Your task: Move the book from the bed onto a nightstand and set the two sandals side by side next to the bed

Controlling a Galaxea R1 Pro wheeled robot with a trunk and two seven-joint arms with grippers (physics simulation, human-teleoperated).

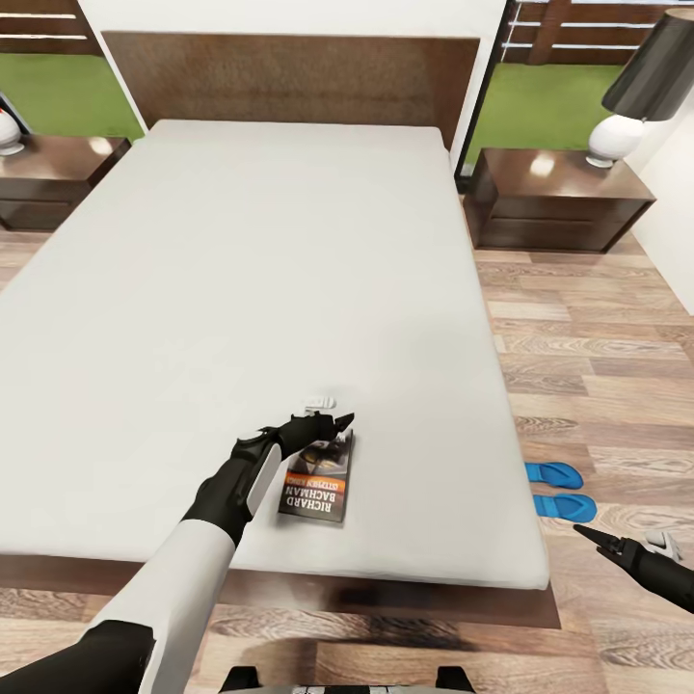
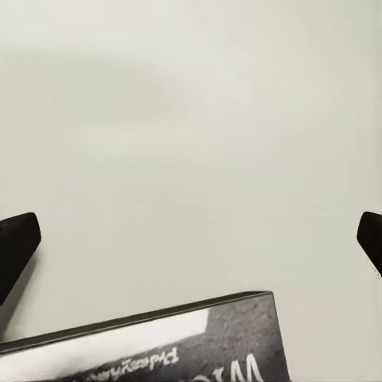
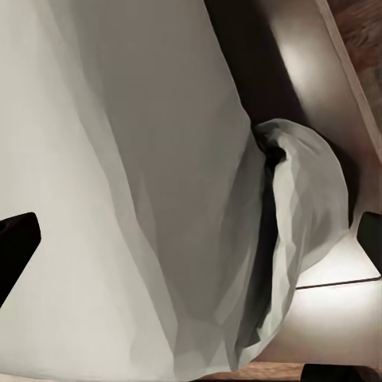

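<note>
Left gripper (image 1: 333, 421) spread wide, hovering at the book's (image 1: 316, 479) far end; book's long axis runs near-far on the bed (image 1: 241, 289); my right arm well off.

Plain light grey mattress (image 1: 241, 289) on a dark brown bed frame (image 1: 289, 77), the book (image 1: 316, 482) dark-covered with an orange band and white lettering, two bright blue sandals (image 1: 559, 490) at its three o'clock on pale wood-plank floor (image 1: 598, 366), glossy dark brown nightstands (image 1: 559, 198).
</note>
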